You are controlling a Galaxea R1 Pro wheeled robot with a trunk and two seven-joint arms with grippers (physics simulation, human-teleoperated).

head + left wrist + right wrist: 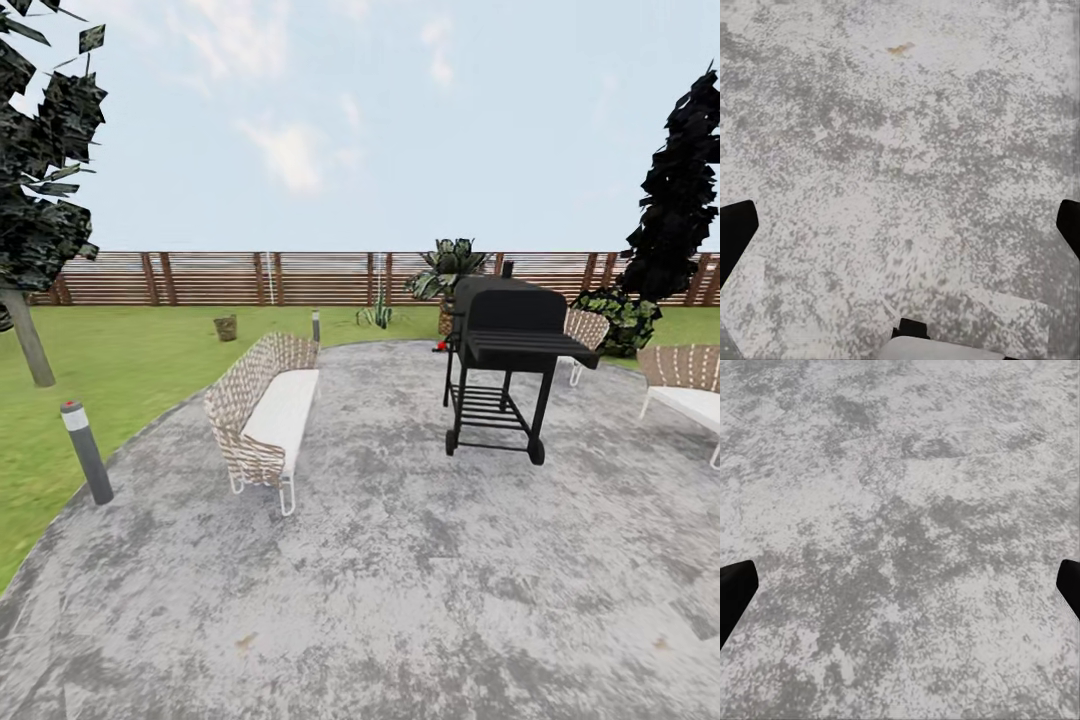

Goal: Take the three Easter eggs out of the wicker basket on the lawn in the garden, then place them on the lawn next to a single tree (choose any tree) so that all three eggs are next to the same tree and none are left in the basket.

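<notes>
Grey, mottled paving of the round patio (400, 580) spreads across the lower half of the head view and lies under both wrist cameras. The left gripper (900, 232) hangs over this paving with its 2 dark fingertips (735, 232) far apart at opposite edges of the frame, wide open and holding nothing. The right gripper (900, 592) hangs over bare paving the same way, its fingertips (735, 592) spread to the frame edges, empty. A small orange-brown fleck (900, 49) marks the paving near the top of the left wrist view.

Further out in the head view, a pale woven bench (265, 415) with a white seat stands left of centre on the patio, and a black barbecue grill (505, 365) on wheels stands right of centre. More woven chairs (690, 385) sit at the right edge. A short grey bollard light (87, 452) stands at the patio's left rim.

Beyond the patio, the lawn (120, 370) fills the left middle of the frame. The wicker basket (226, 327) sits small and far off on the grass, above the bench and near the brown slatted fence (200, 278); whether eggs are inside it cannot be told at this size. The tree (35, 200) with a pale trunk rises at the upper left edge, well apart from the basket. A near-black tree (680, 190) stands at the right.
</notes>
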